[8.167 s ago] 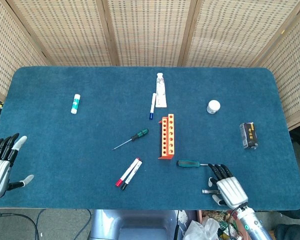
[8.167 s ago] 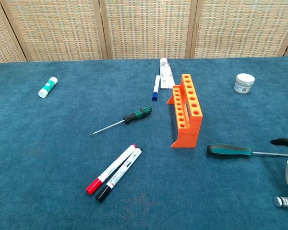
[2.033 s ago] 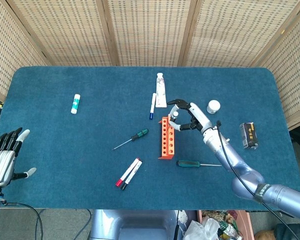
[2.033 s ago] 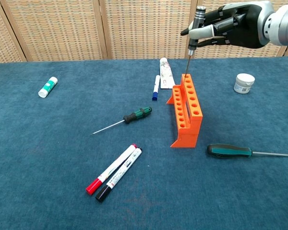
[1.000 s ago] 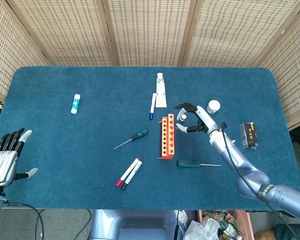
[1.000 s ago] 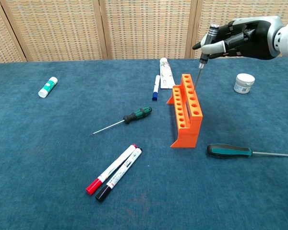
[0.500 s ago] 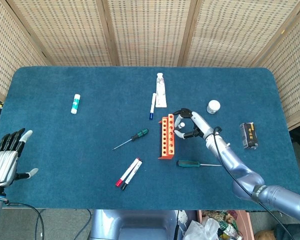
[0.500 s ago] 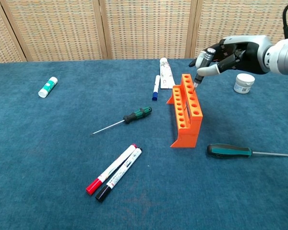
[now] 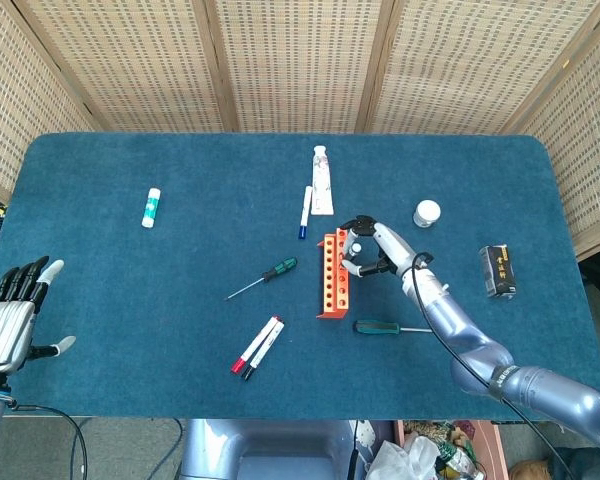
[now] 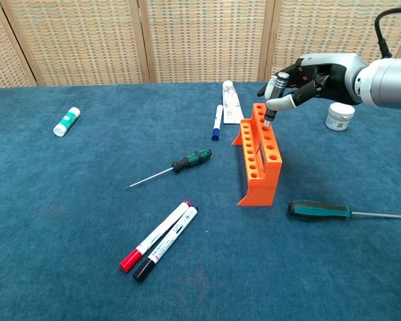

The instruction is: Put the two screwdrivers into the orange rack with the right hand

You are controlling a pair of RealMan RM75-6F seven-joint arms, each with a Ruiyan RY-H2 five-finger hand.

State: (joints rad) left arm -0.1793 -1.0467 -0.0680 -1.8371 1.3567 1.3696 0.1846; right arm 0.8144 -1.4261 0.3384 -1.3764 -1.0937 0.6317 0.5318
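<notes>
The orange rack (image 9: 332, 272) (image 10: 260, 150) stands mid-table with two rows of holes. My right hand (image 9: 378, 250) (image 10: 309, 81) hovers over its far end and pinches a grey-handled screwdriver (image 9: 355, 243) (image 10: 275, 90) held upright, the shaft sunk into a far hole. One green-handled screwdriver (image 9: 276, 270) (image 10: 190, 160) lies left of the rack. A second green-handled screwdriver (image 9: 377, 326) (image 10: 319, 211) lies to the right of the rack's near end. My left hand (image 9: 5, 320) is open over the table's front-left corner, holding nothing.
Two markers (image 9: 257, 345) (image 10: 160, 239) lie near the front. A blue pen (image 9: 305, 211) (image 10: 216, 122) and a white tube (image 9: 322, 180) (image 10: 230, 101) lie behind the rack. A white jar (image 9: 427, 213) (image 10: 339, 116), a black box (image 9: 497, 271) and a glue stick (image 9: 151, 207) sit farther out.
My right hand has come up and left with the grey-handled screwdriver, and its shaft has gone into the rack's far hole. Nothing else moved.
</notes>
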